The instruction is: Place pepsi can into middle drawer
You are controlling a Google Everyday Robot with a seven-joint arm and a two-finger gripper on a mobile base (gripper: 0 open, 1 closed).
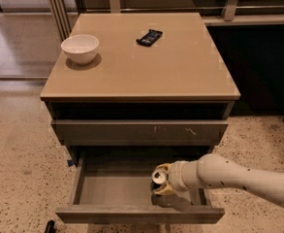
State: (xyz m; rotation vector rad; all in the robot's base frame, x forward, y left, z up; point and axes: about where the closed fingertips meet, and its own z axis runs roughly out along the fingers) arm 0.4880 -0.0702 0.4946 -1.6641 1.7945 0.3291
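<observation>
The middle drawer [113,190] is pulled open at the bottom of the cabinet and shows its smooth grey inside. My gripper [162,181] reaches in from the right on a white arm [238,174] and sits inside the drawer at its right side. Its yellowish fingers are shut on the pepsi can [158,174]. Only the can's silver top and a bit of its dark side show. The can is low in the drawer, roughly upright. I cannot tell whether it touches the drawer floor.
A closed drawer front with pale scratch marks [132,130] is just above the open drawer. On the tan cabinet top [151,72] stand a white bowl [80,48] at the back left and a flat black snack wrapper [149,37] at the back middle. Speckled floor surrounds the cabinet.
</observation>
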